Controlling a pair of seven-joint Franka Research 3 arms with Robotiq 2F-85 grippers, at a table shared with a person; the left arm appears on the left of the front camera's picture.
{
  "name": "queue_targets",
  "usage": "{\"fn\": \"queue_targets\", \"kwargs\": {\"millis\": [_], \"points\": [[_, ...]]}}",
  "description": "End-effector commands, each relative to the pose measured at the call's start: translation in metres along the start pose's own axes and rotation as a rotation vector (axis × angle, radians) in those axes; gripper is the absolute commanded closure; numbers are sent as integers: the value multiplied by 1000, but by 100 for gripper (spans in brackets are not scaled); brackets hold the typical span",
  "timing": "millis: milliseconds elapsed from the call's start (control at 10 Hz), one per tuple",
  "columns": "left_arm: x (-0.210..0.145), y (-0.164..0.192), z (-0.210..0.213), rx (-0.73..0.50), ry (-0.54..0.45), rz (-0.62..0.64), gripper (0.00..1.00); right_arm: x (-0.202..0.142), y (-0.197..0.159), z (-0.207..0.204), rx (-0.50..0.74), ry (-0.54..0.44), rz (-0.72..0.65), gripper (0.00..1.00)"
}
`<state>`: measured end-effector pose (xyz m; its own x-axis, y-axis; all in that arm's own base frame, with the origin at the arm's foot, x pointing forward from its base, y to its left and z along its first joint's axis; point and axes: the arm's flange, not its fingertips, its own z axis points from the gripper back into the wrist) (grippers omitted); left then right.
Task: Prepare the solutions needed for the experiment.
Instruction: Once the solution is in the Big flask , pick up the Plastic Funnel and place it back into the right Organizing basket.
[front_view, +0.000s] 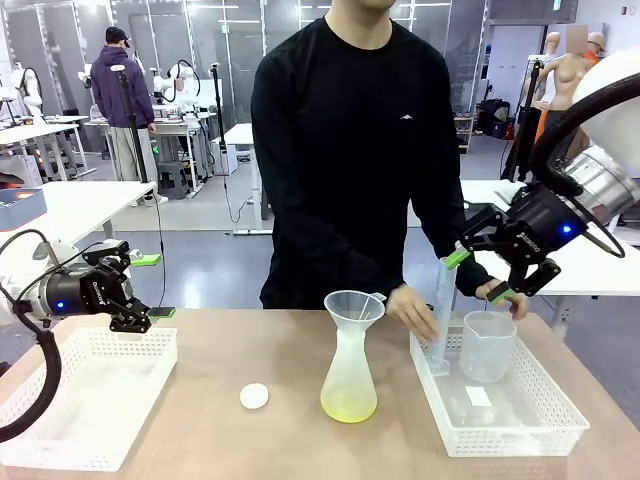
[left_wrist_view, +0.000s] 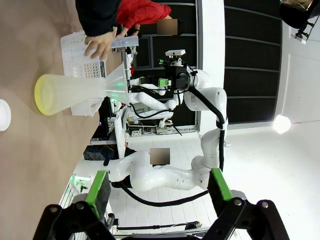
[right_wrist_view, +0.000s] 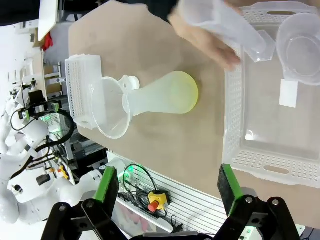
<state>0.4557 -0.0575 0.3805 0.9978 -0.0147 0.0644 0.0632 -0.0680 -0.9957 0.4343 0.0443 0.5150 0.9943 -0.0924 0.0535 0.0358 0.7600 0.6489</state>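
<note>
A little yellow-green solution (front_view: 349, 406) sits in the conical flask (front_view: 349, 358); we judge more pouring remains. Both our jaws stand apart, empty.

We see on the tabletop (front_view: 250, 350) a basket (front_view: 60, 425) at the left edge, a disc (front_view: 254, 397) and a flask (front_view: 349, 375) in the middle, and a tray (front_view: 520, 428) at the right edge.

Front: fixed at the robot's side of the table (front_view: 250, 350), faces across toward the person (front_view: 350, 150), fairly close. Left wrist: rolled sideways, looks low along the tabletop past the left gripper (left_wrist_view: 158, 172). Right wrist: looks steeply down on the tabletop past the right gripper (right_wrist_view: 167, 169). Shared by all three: the conical flask (front_view: 349, 375).
</note>
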Motion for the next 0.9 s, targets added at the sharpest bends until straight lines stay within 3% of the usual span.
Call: {"fn": "queue_targets", "kwargs": {"millis": [0, 400, 800], "points": [[0, -2, 1, -3, 6, -3, 0, 5, 29, -15, -14, 1, 16, 0], [0, -2, 1, -3, 6, -3, 0, 17, 76, -48, -37, 30, 55, 0], [0, -2, 1, -3, 6, -3, 0, 19, 89, -63, -62, 35, 48, 0]]}}
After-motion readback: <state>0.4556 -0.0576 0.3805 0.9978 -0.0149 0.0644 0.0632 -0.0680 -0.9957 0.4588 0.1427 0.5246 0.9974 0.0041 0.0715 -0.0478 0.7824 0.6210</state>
